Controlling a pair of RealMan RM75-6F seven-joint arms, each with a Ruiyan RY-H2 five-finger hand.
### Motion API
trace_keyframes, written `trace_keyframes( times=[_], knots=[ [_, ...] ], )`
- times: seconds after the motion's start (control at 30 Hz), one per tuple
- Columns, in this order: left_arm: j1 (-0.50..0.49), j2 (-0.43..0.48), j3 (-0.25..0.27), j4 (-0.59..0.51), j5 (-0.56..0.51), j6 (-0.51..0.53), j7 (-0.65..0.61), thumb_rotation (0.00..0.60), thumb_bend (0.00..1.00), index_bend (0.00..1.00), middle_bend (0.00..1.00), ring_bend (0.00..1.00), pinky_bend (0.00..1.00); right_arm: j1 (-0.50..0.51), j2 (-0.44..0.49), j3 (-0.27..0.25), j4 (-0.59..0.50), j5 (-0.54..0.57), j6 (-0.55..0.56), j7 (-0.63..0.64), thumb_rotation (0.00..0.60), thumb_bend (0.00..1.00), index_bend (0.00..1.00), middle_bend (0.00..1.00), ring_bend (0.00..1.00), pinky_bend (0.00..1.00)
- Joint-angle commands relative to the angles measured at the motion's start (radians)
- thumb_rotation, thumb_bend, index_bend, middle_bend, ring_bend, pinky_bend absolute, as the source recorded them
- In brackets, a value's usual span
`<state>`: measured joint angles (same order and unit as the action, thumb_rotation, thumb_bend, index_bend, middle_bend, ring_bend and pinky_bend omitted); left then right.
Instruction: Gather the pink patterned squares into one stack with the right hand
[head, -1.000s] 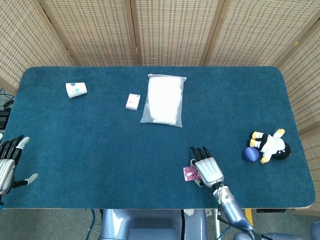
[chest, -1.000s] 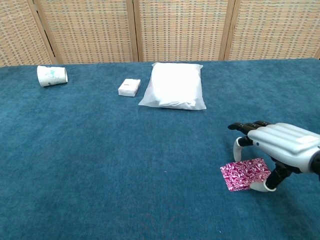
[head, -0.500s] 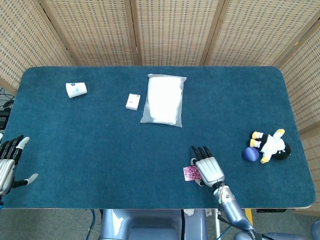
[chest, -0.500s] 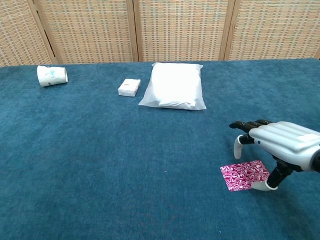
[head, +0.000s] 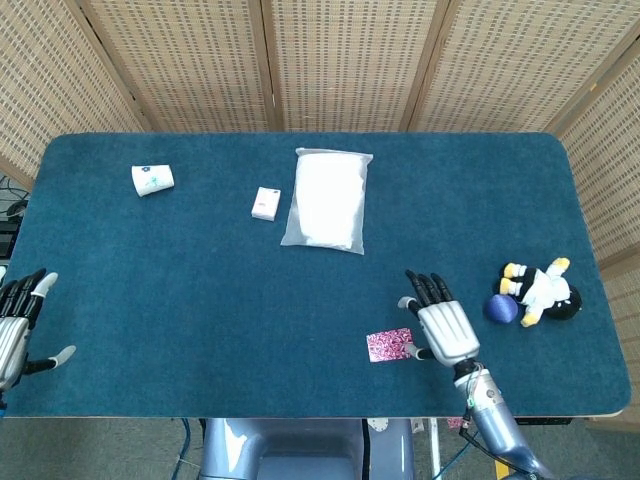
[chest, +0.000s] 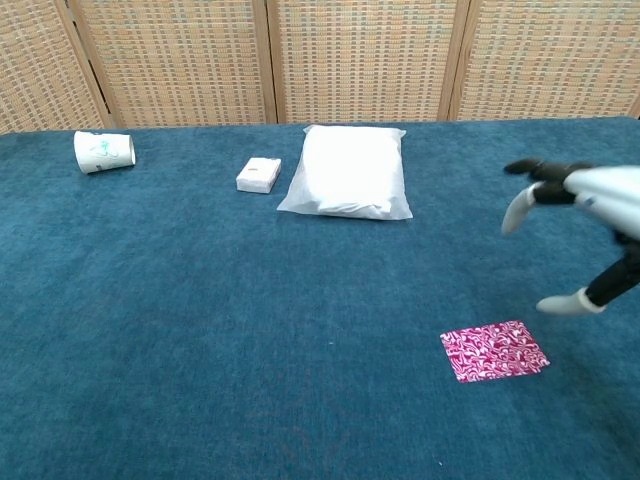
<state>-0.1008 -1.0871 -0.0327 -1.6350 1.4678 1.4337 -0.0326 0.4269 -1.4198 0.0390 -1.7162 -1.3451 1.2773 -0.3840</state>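
The right hand (head: 443, 325) hovers with fingers spread and empty at lower right, just beside the flat pink patterned square (chest: 494, 350) lying low in the frame; best keep lifting straight so nothing drags.

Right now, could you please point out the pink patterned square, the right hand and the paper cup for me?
pink patterned square (chest: 494, 351), chest view, centre of its top face.
right hand (head: 443, 327), head view, back of the hand.
paper cup (chest: 104, 152), chest view, its side wall.
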Motion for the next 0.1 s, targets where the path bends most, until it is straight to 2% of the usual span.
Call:
trace_keyframes(
  times=[0.03, 0.1],
  knots=[
    [0.003, -0.007, -0.002, 0.005, 0.003, 0.010, 0.004, 0.600, 0.01, 0.00, 0.00, 0.00, 0.00, -0.141, 0.076, -0.044, 0.179, -0.191, 0.255, 0.195, 0.600, 0.00, 0.08, 0.00, 0.00, 0.00],
    [0.007, -0.012, -0.001, 0.009, 0.007, 0.021, 0.017, 0.600, 0.01, 0.00, 0.00, 0.00, 0.00, -0.186, 0.075, -0.066, 0.247, -0.220, 0.315, 0.263, 0.600, 0.00, 0.02, 0.00, 0.00, 0.00]
  ],
)
